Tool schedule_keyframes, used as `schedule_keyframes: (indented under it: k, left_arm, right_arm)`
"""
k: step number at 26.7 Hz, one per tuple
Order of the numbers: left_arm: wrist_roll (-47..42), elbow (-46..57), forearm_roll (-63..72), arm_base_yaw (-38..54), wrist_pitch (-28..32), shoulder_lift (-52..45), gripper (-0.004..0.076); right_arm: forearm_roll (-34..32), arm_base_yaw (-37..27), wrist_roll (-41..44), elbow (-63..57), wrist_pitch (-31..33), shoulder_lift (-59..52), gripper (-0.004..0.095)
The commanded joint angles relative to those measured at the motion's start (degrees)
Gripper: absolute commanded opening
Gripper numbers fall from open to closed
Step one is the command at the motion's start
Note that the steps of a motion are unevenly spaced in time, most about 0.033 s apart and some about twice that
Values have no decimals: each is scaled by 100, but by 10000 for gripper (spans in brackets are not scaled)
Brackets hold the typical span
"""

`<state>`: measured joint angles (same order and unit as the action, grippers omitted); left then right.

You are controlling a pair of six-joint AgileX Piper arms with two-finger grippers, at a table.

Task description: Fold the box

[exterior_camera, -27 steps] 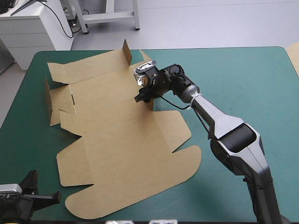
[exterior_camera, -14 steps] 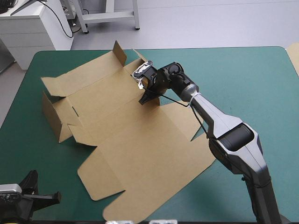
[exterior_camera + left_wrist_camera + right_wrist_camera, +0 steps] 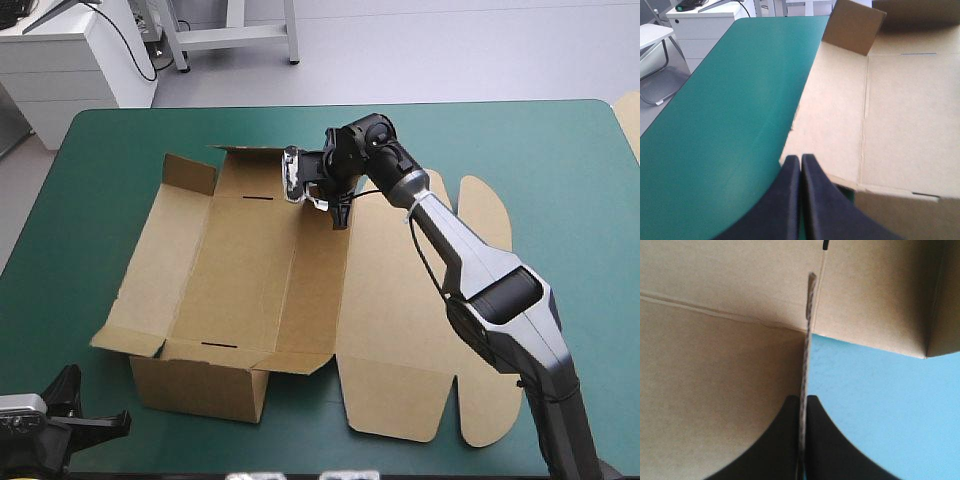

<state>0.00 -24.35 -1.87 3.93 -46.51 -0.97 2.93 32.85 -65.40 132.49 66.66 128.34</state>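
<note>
— On the table (image 3: 560, 170), what is seen to take up the most room?

— Much of the teal-green cover is taken up by the box (image 3: 240, 270), a brown sheet of board laid left of the middle and partly raised into a tray. Its floor is laid flat, running from the near edge toward the far edge. A near wall (image 3: 200, 385) is stood upright, and a left wall (image 3: 150, 265) is leaned outward. To the right, the lid (image 3: 400, 300) is spread flat on the cover, with rounded tabs (image 3: 485, 210) at its outer edge.

— How is the right arm placed?

— It is reached across the lid to the far end of the tray. The right gripper (image 3: 340, 215) is pointed down at the right wall (image 3: 318, 290), between floor and lid. In its wrist view the thin edge of that wall is seen pinched between the black fingers (image 3: 775, 455), which are all but pressed together.

— And the other one?

— The left gripper (image 3: 801, 159) is held low at the table's near left corner. Its fingers are pressed together with nothing between them, near the box's near left corner but apart from it.

— Anything smaller?

— A far flap (image 3: 190, 175) is stood up at the far left corner. Two thin slots (image 3: 262, 198) are cut in the floor, one at each end.
</note>
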Motion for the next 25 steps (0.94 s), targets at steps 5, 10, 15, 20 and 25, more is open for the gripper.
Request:
schedule_keyframes:
  k: [5,10,15,20,25]
  left_arm:
    - [0,-116,12,11,429,-39,-8]
    - [0,-116,12,11,429,-39,-8]
    - [-43,-116,12,11,429,-39,-8]
    - [-43,-116,12,11,429,-39,-8]
    - [-43,-116,12,11,429,-39,-8]
  right_arm:
    - [268,-6,-554,198,450,-427,-21]
    - [282,-6,-562,198,358,-427,-2]
    - [282,-6,-212,198,358,-427,189]
    - [12,-6,404,198,187,-427,600]
    - [-920,1,1615,210,145,-478,714]
